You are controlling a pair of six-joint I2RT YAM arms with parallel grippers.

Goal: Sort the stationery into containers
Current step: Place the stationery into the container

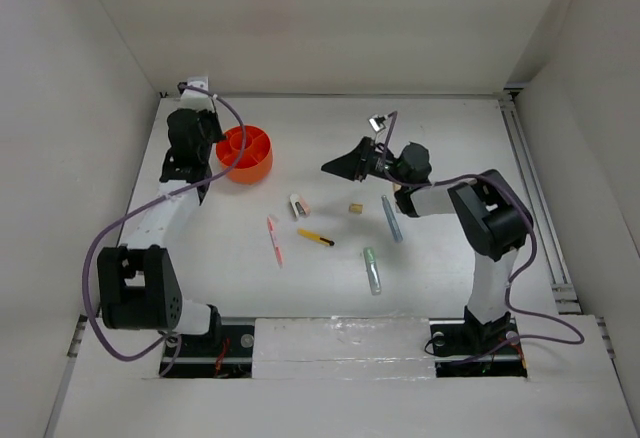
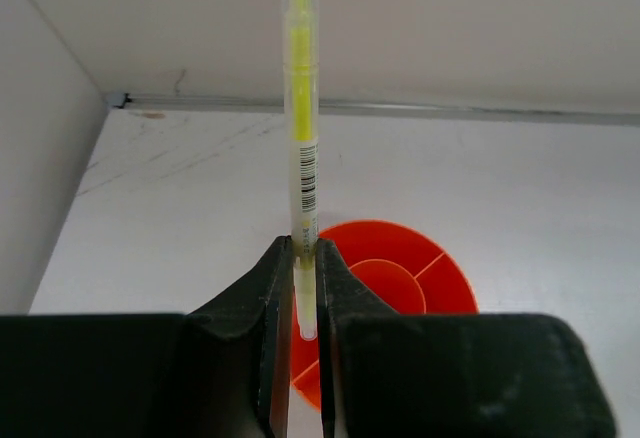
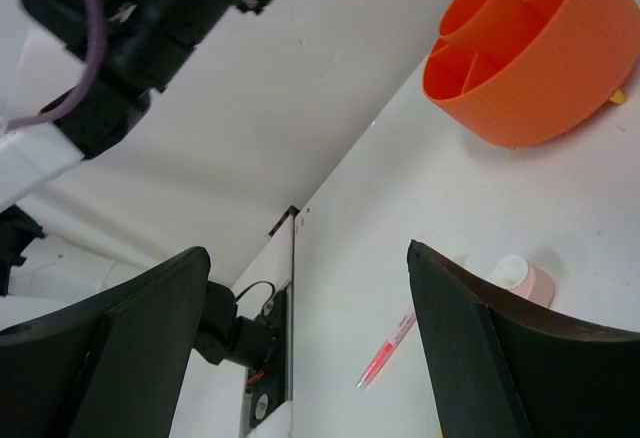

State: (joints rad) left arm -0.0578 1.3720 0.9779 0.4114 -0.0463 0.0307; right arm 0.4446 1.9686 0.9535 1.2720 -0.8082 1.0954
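Nearest the lens, shows the left gripper (image 2: 305, 258) shut tight on a pale yellow pen (image 2: 300, 108), upright, top end cut off by the frame, with the orange cup (image 2: 400, 243) just behind and half hidden by the black fingers. Shows loose on the table, left to right, pink pen (image 1: 275, 241), white-and-pink eraser (image 1: 298, 205), yellow-black pen (image 1: 316, 238), tan eraser (image 1: 355, 208), pale green pen (image 1: 372, 270), grey-blue pen (image 1: 391, 218), all outside the cup. Farther right, shows the right gripper (image 3: 308, 258) with jaws wide apart around nothing, fingertips fully in frame.
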